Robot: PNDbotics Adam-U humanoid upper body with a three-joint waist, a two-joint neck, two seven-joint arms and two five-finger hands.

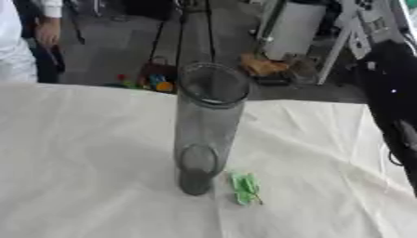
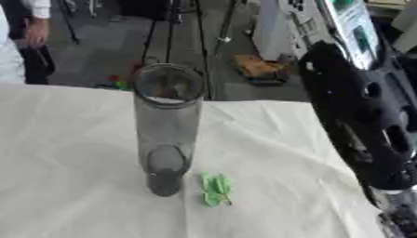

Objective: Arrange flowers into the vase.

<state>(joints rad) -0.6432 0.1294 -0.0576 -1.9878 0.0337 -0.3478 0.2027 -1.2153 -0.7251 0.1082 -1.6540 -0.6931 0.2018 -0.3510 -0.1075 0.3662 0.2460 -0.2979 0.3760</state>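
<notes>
Nearest to us, a small green sprig (image 1: 245,188) lies flat on the white cloth (image 1: 81,162) covering the bench, just right of the base of the vase (image 1: 205,128). The vase, a tall clear glass tube, stands upright mid-cloth with no flower in it. On the right, a black arm (image 2: 358,116) reaches up across the bench's far edge; its hand is cut off by the frame, so I cannot tell what the fingers are doing. The left hand isn't showing.
</notes>
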